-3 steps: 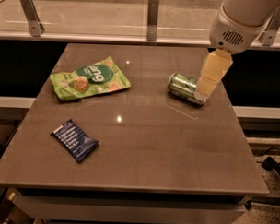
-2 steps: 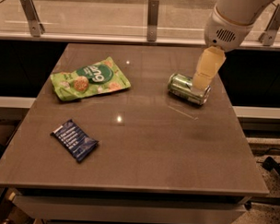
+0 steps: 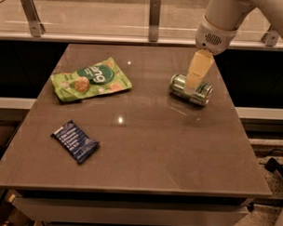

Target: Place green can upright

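The green can (image 3: 204,93) lies on its side on the right part of the brown table (image 3: 145,147), its silver ends facing left-back and right-front. My gripper (image 3: 192,85) hangs from the white arm (image 3: 219,24) at the top right and hovers open above the middle of the can, covering part of its body. It does not grip the can.
A flat green snack bag (image 3: 90,79) lies at the back left of the table. A dark blue packet (image 3: 75,141) lies at the front left. A glass railing with metal posts (image 3: 155,13) runs behind the table. The table's right edge is close to the can.
My gripper has moved left, from the can's right end to over its middle. The can, the bag and the packet have not moved.
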You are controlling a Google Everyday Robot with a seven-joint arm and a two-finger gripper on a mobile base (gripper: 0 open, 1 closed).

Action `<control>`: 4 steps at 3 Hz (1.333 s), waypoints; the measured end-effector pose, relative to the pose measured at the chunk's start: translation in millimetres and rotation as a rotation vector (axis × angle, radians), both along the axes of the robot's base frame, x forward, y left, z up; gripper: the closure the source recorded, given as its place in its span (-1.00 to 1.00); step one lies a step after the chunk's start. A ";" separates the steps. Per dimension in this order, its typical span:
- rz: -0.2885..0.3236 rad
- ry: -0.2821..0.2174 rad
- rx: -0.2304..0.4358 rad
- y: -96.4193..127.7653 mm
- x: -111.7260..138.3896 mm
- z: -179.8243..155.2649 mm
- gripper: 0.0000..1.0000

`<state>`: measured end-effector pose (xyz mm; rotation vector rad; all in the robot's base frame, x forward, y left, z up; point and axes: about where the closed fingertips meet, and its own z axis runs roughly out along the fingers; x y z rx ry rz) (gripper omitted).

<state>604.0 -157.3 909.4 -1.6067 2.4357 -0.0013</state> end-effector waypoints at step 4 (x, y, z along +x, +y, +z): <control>-0.168 0.069 -0.053 12.2 -20.3 -84.5 -1.00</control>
